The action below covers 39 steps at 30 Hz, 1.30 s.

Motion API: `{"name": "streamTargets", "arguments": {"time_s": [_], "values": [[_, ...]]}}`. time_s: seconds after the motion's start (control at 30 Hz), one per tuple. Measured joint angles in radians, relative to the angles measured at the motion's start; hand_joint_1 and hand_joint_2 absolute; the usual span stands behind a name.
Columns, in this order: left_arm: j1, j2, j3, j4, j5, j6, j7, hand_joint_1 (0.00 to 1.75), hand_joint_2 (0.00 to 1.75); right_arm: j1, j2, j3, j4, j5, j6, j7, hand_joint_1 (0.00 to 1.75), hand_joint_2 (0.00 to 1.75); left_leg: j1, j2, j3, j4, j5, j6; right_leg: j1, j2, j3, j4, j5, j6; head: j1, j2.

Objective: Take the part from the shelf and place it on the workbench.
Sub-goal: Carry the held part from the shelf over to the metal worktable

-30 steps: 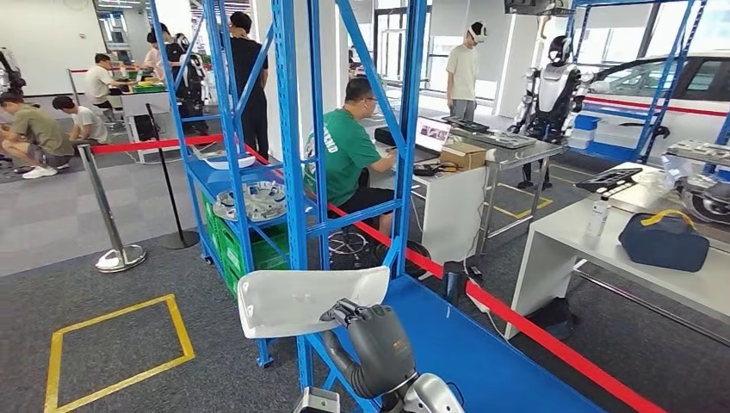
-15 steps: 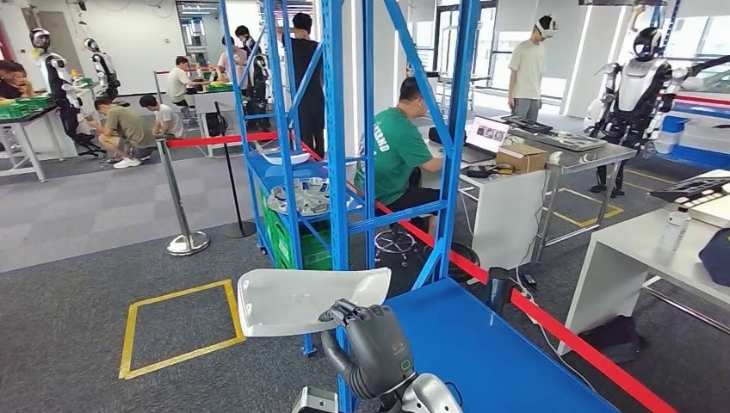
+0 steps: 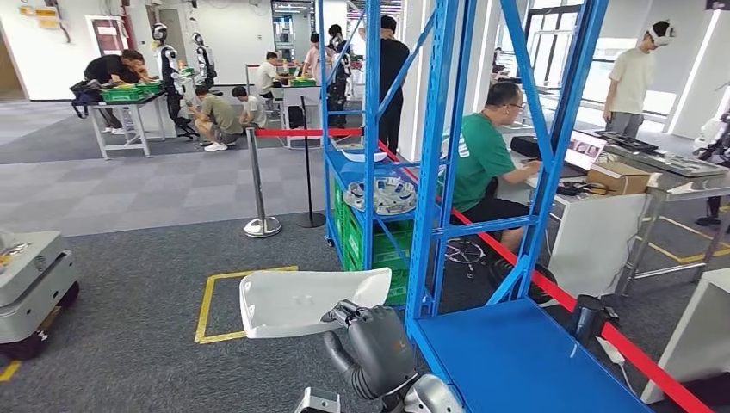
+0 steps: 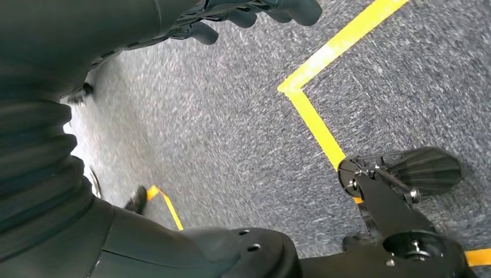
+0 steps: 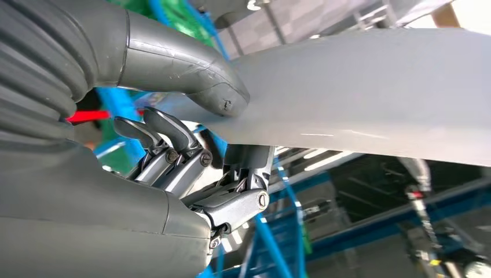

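The part (image 3: pixel 301 301) is a pale grey, shallow curved panel, held level in front of me low in the head view. My right hand (image 3: pixel 374 344) grips its near edge from below. In the right wrist view the thick thumb (image 5: pixel 191 69) presses on one face of the part (image 5: pixel 370 92) and the silver-grey fingers (image 5: pixel 173 139) curl under the other. My left hand (image 4: pixel 255 14) hangs over grey carpet, its dark fingers loosely apart with nothing in them.
The tall blue shelf (image 3: pixel 430 172) stands close on my right, its low blue deck (image 3: pixel 516 361) beside my hand. A red barrier tape (image 3: pixel 603 331), a stanchion (image 3: pixel 258 194), a grey cart (image 3: pixel 30 284), a yellow floor square (image 3: pixel 211 301) and a seated person (image 3: pixel 482 163) surround me.
The whole picture has slid to the right, so the camera has turned left. The part stays in my right hand in the same place in the view.
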Motion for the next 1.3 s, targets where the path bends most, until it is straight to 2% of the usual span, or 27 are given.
{"name": "streamTargets", "arguments": {"time_s": [0.07, 0.1, 0.13, 0.17, 0.23, 0.3, 0.37, 0.4, 0.47, 0.53, 0.57, 0.6, 0.63, 0.67, 0.73, 0.8, 0.83, 0.87, 0.9, 0.93, 0.97, 1.03, 1.1, 1.17, 1.2, 1.23, 1.3], "values": [[-0.001, -0.001, 0.0, 0.0, 0.0, 0.0, 0.0, 0.0, 1.75, -0.005, 0.0, 0.0, 0.0, 0.0, 0.002, -0.002, 1.75, 1.75, 0.003, -0.023, -0.007, -0.001, 0.005, -0.011, 0.001, 0.033, 0.032, -0.076, 0.022, -0.004, 0.001, 0.0], [0.0, -0.001, 0.0, 0.0, 0.0, 0.0, -0.001, 0.0, 1.75, -0.007, 0.0, 0.0, 0.0, 0.0, 0.003, -0.002, 1.75, 1.75, 0.005, -0.035, -0.01, -0.004, 0.009, -0.019, 0.003, 0.032, 0.033, -0.08, 0.02, -0.005, 0.001, 0.0], [0.001, -0.001, 0.0, 0.0, 0.0, 0.0, -0.001, 0.0, 1.75, -0.009, 0.002, 0.0, 0.001, 0.0, 0.003, -0.003, 1.75, 1.75, 0.007, -0.046, -0.014, -0.008, 0.013, -0.027, 0.003, 0.019, 0.035, -0.085, 0.023, -0.009, 0.002, 0.0], [0.003, 0.0, 0.0, 0.0, 0.0, 0.0, -0.001, 0.0, 1.75, -0.011, 0.005, 0.0, 0.001, 0.0, 0.004, -0.004, 1.75, 1.75, 0.007, -0.044, -0.018, -0.008, 0.013, -0.032, 0.002, 0.006, 0.039, -0.092, 0.028, -0.014, 0.001, 0.0], [0.004, 0.001, 0.001, 0.001, -0.001, 0.0, 0.0, 0.0, 1.75, -0.017, 0.012, 0.001, 0.001, 0.0, 0.004, -0.006, 1.75, 1.75, 0.002, 0.006, -0.043, 0.035, -0.016, -0.039, -0.001, -0.023, 0.048, -0.108, 0.038, -0.026, -0.002, 0.0], [0.0, 0.001, 0.001, 0.001, -0.001, 0.0, 0.0, 0.0, 1.75, -0.021, 0.014, 0.002, 0.002, 0.0, 0.005, -0.008, 1.75, 1.75, 0.001, 0.069, -0.097, 0.153, -0.078, -0.044, 0.002, -0.053, 0.049, -0.113, 0.04, -0.033, -0.005, 0.0], [0.0, 0.001, 0.001, 0.001, -0.002, 0.0, 0.0, 0.0, 1.75, -0.02, 0.014, 0.003, 0.005, 0.0, 0.006, -0.008, 1.75, 1.75, 0.003, 0.09, -0.141, 0.256, -0.113, -0.051, 0.004, -0.085, 0.048, -0.111, 0.037, -0.036, -0.005, 0.0], [0.001, 0.001, 0.001, 0.001, -0.002, 0.0, 0.0, 0.0, 1.75, -0.02, 0.014, 0.004, 0.005, 0.0, 0.006, -0.008, 1.75, 1.75, 0.004, 0.094, -0.139, 0.259, -0.105, -0.053, 0.004, -0.1, 0.048, -0.11, 0.035, -0.035, -0.005, 0.0], [0.001, 0.003, 0.001, 0.001, -0.002, 0.0, 0.0, 0.0, 1.75, -0.021, 0.015, 0.006, 0.006, -0.001, 0.006, -0.008, 1.75, 1.75, 0.005, 0.117, -0.077, 0.153, -0.05, -0.055, 0.004, -0.126, 0.049, -0.103, 0.029, -0.031, -0.005, 0.0], [-0.001, 0.003, 0.001, 0.0, -0.004, 0.0, 0.0, 0.0, 1.75, -0.022, 0.016, 0.007, 0.006, -0.002, 0.005, -0.006, 1.75, 1.75, -0.001, 0.162, -0.011, 0.036, -0.014, -0.046, 0.011, -0.148, 0.047, -0.093, 0.02, -0.022, -0.004, 0.0], [-0.002, 0.003, 0.001, 0.0, -0.006, 0.0, 0.0, 0.0, 1.75, -0.023, 0.017, 0.009, 0.006, -0.002, 0.004, -0.003, 1.75, 1.75, -0.003, 0.175, 0.002, 0.01, -0.01, -0.038, 0.015, -0.156, 0.047, -0.089, 0.017, -0.017, -0.003, 0.0], [-0.002, 0.002, 0.001, 0.0, -0.008, -0.001, 0.0, 0.0, 1.75, -0.024, 0.017, 0.01, 0.006, -0.002, 0.003, 0.002, 1.75, 1.75, -0.006, 0.174, 0.003, 0.005, -0.013, -0.029, 0.018, -0.165, 0.047, -0.087, 0.014, -0.014, -0.002, 0.0], [-0.002, 0.003, 0.001, 0.0, -0.01, -0.002, 0.0, 0.0, 1.75, -0.024, 0.018, 0.012, 0.006, -0.002, 0.003, 0.007, 1.75, 1.75, -0.005, 0.159, -0.001, 0.005, -0.01, -0.02, 0.019, -0.176, 0.048, -0.086, 0.013, -0.011, -0.001, 0.0], [-0.001, 0.003, 0.001, 0.0, -0.012, -0.002, 0.0, 0.0, 1.75, -0.024, 0.019, 0.013, 0.006, -0.001, 0.002, 0.011, 1.75, 1.75, -0.004, 0.148, -0.002, 0.004, -0.009, -0.015, 0.016, -0.174, 0.048, -0.083, 0.009, -0.006, -0.001, 0.0], [-0.002, 0.004, 0.001, 0.0, -0.015, -0.003, 0.001, 0.0, 1.75, -0.024, 0.02, 0.013, 0.004, 0.002, 0.001, 0.018, 1.75, 1.75, 0.0, 0.124, -0.003, 0.001, -0.004, -0.003, 0.009, -0.132, 0.031, -0.04, -0.022, 0.006, -0.001, 0.0], [-0.006, 0.004, 0.001, 0.0, -0.016, -0.003, 0.001, 0.0, 1.75, -0.018, 0.019, 0.014, 0.002, 0.009, 0.001, 0.029, 1.75, 1.75, 0.003, 0.1, -0.006, 0.0, -0.002, 0.005, 0.003, -0.074, -0.024, 0.078, -0.082, 0.013, 0.0, 0.0], [-0.007, 0.004, 0.001, 0.0, -0.016, -0.003, 0.002, 0.0, 1.75, -0.011, 0.018, 0.014, 0.002, 0.014, 0.001, 0.035, 1.75, 1.75, 0.003, 0.087, -0.007, 0.0, -0.001, 0.007, 0.002, -0.061, -0.057, 0.145, -0.107, 0.015, 0.0, 0.0], [-0.006, 0.005, 0.001, 0.0, -0.016, -0.003, 0.002, 0.0, 1.75, -0.003, 0.017, 0.014, 0.002, 0.018, 0.001, 0.04, 1.75, 1.75, 0.002, 0.072, -0.008, 0.001, 0.0, 0.008, 0.002, -0.055, -0.082, 0.191, -0.118, 0.015, 0.0, 0.0], [-0.005, 0.005, 0.001, 0.0, -0.017, -0.003, 0.002, 0.0, 1.75, 0.004, 0.016, 0.014, 0.001, 0.023, 0.001, 0.045, 1.75, 1.75, 0.002, 0.057, -0.008, 0.001, 0.0, 0.007, 0.001, -0.052, -0.09, 0.202, -0.11, 0.013, 0.0, 0.0], [-0.004, 0.006, 0.001, 0.0, -0.018, -0.003, 0.002, 0.0, 1.75, 0.009, 0.016, 0.014, 0.0, 0.028, 0.001, 0.049, 1.75, 1.75, 0.002, 0.042, -0.008, 0.001, 0.001, 0.006, 0.001, -0.049, -0.079, 0.173, -0.084, 0.01, 0.0, 0.0], [-0.004, 0.006, 0.001, 0.0, -0.02, -0.003, 0.002, 0.0, 1.75, 0.012, 0.016, 0.014, -0.002, 0.031, 0.001, 0.053, 1.75, 1.75, 0.003, 0.028, -0.008, 0.002, 0.003, 0.004, 0.001, -0.038, -0.051, 0.109, -0.045, 0.006, 0.0, 0.0], [-0.005, 0.007, 0.001, 0.0, -0.022, -0.003, 0.002, 0.0, 1.75, 0.013, 0.016, 0.014, -0.009, 0.036, 0.001, 0.059, 1.75, 1.75, 0.003, 0.001, -0.011, 0.003, 0.006, -0.002, 0.0, 0.006, 0.01, -0.026, 0.01, -0.001, 0.0, 0.0], [-0.005, 0.007, 0.001, 0.0, -0.024, -0.003, 0.001, 0.0, 1.75, 0.015, 0.016, 0.014, -0.014, 0.04, 0.001, 0.062, 1.75, 1.75, 0.006, -0.02, -0.017, 0.001, 0.012, -0.014, 0.002, 0.03, 0.032, -0.079, 0.021, -0.003, 0.0, 0.0], [0.001, 0.009, 0.001, 0.0, -0.027, -0.003, 0.0, 0.0, 1.75, 0.019, 0.017, 0.014, -0.019, 0.043, 0.0, 0.064, 1.75, 1.75, 0.01, -0.035, -0.024, -0.005, 0.019, -0.028, 0.003, 0.009, 0.035, -0.087, 0.026, -0.008, 0.0, 0.0], [0.004, 0.01, 0.001, 0.0, -0.027, -0.003, 0.0, 0.0, 1.75, 0.02, 0.018, 0.014, -0.022, 0.044, 0.0, 0.064, 1.75, 1.75, 0.008, -0.022, -0.029, -0.001, 0.015, -0.033, 0.002, -0.003, 0.039, -0.093, 0.031, -0.014, -0.001, 0.0], [0.005, 0.011, 0.001, 0.0, -0.029, -0.003, 0.0, 0.0, 1.75, 0.021, 0.019, 0.014, -0.025, 0.044, 0.0, 0.064, 1.75, 1.75, 0.005, 0.005, -0.041, 0.019, 0.0, -0.037, 0.0, -0.016, 0.042, -0.1, 0.036, -0.02, -0.002, 0.0], [0.003, 0.012, 0.001, 0.0, -0.03, -0.003, 0.0, 0.0, 1.75, 0.024, 0.021, 0.014, -0.028, 0.045, 0.0, 0.064, 1.75, 1.75, 0.001, 0.069, -0.087, 0.121, -0.058, -0.043, 0.0, -0.045, 0.045, -0.106, 0.039, -0.028, -0.005, 0.0]]}}
